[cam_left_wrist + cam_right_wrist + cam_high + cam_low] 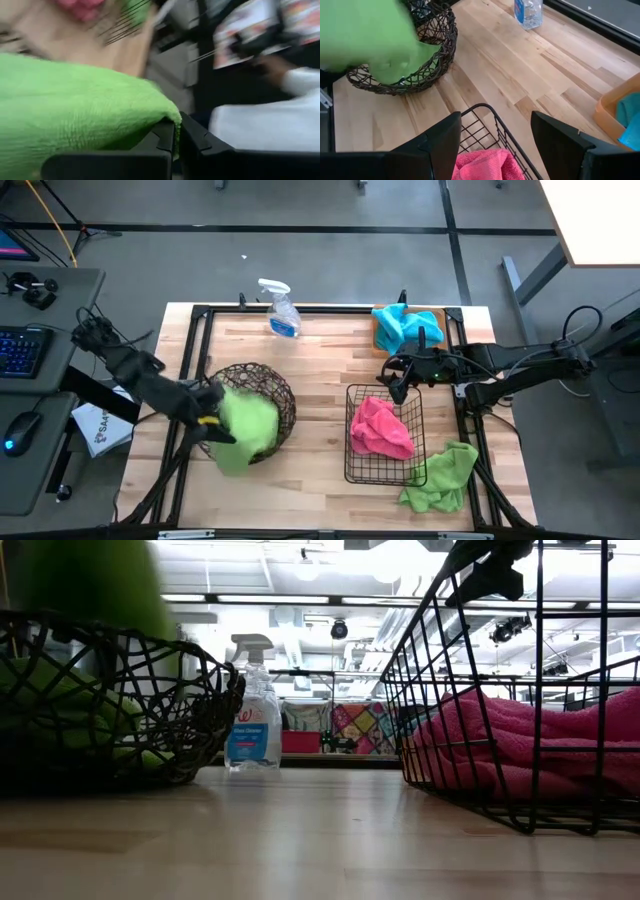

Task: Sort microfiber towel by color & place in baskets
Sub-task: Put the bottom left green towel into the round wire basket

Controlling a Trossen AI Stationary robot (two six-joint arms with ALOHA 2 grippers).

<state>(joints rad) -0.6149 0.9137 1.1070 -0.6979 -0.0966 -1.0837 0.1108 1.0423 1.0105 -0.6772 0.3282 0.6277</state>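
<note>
I see a blue label on the spray bottle (252,727), with a red cursive mark above it; I cannot read its words.

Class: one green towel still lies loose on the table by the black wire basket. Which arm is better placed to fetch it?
Right. The right gripper hangs open above the black wire basket; the left gripper is shut on another green towel.

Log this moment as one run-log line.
left gripper: shut on green towel over round woven bowl | right gripper: open, above black wire basket | pink towel: in basket
</note>
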